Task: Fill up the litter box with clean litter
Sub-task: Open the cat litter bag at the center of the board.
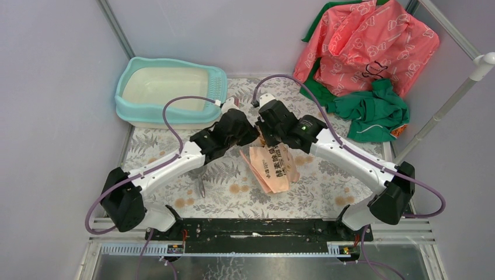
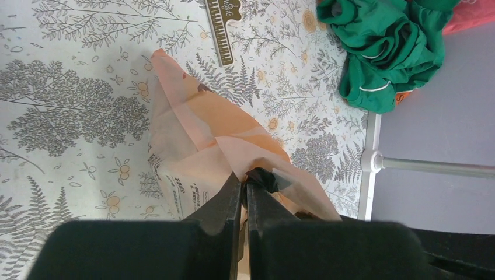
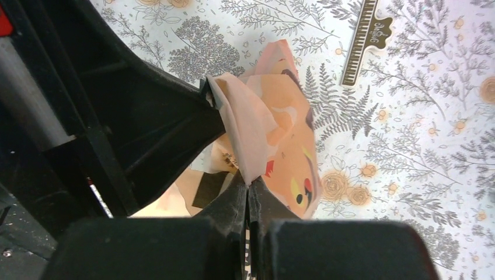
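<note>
Over fern-print cloth, left gripper and right gripper each pinch the bag, which likely needs tearing open before filling the box.

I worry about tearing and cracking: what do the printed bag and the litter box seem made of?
The printed bag looks like thin matte paper or film; it creases sharply. The litter box looks like smooth moulded plastic: rounded turquoise rim, slotted end.
</note>
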`<state>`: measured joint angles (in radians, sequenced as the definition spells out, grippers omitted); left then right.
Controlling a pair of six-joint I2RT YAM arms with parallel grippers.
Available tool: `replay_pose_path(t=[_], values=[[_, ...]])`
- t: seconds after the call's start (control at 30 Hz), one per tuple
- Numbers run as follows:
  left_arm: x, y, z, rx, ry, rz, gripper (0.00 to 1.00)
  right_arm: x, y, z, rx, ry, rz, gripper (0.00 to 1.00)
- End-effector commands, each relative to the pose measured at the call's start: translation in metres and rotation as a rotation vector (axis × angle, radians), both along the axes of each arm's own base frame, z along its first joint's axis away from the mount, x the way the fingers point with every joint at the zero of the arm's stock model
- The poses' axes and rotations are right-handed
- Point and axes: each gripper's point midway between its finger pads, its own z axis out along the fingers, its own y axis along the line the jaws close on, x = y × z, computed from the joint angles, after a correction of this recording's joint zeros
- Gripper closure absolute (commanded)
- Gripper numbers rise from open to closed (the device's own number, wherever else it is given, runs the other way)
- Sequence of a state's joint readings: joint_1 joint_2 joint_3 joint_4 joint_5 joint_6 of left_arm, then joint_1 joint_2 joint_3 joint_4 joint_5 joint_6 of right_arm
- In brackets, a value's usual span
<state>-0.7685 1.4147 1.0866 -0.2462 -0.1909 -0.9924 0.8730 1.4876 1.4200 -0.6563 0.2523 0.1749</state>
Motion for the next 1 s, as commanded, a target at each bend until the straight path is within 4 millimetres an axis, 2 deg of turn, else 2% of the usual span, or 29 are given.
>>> replay_pose_path(t=[0.0, 0.13, 0.17, 0.2, 0.33, 0.47, 0.57, 0.63, 0.73, 0.83, 0.97], values=[[0.023, 0.025, 0.037, 0.041, -0.118, 0.083, 0.98, 0.002, 0.003, 0.057, 0.048, -0.131, 0.030, 1.00], [0.019, 0.025, 0.035, 0.040, -0.111, 0.056, 0.98, 0.007, 0.002, 0.046, 0.013, -0.130, 0.032, 0.99], [0.018, 0.025, 0.035, 0.041, -0.110, 0.047, 0.98, 0.009, 0.001, 0.043, 0.006, -0.127, 0.029, 0.89], [0.016, 0.024, 0.034, 0.043, -0.104, 0.032, 0.98, 0.010, 0.000, 0.040, 0.000, -0.124, 0.026, 0.75], [0.009, 0.023, 0.032, 0.039, -0.094, 0.001, 0.98, 0.015, -0.004, 0.026, -0.042, -0.114, 0.000, 0.55], [0.005, 0.024, 0.030, 0.036, -0.089, -0.015, 0.97, 0.020, -0.010, 0.020, -0.081, -0.118, -0.034, 0.53], [0.004, 0.024, 0.028, 0.033, -0.084, -0.022, 0.97, 0.014, -0.008, 0.023, -0.054, -0.111, -0.010, 0.53], [0.005, 0.024, 0.024, 0.036, -0.076, -0.025, 0.97, 0.002, -0.002, 0.030, -0.003, -0.107, 0.037, 0.52], [0.007, 0.023, 0.019, 0.037, -0.065, -0.032, 0.96, -0.028, 0.007, 0.043, 0.021, -0.156, 0.129, 0.51], [0.011, 0.021, 0.016, 0.031, -0.055, -0.044, 0.96, -0.061, 0.016, 0.042, -0.015, -0.201, 0.216, 0.50], [0.016, 0.018, 0.013, 0.027, -0.039, -0.067, 0.96, -0.102, 0.027, 0.030, -0.087, -0.257, 0.313, 0.49]])
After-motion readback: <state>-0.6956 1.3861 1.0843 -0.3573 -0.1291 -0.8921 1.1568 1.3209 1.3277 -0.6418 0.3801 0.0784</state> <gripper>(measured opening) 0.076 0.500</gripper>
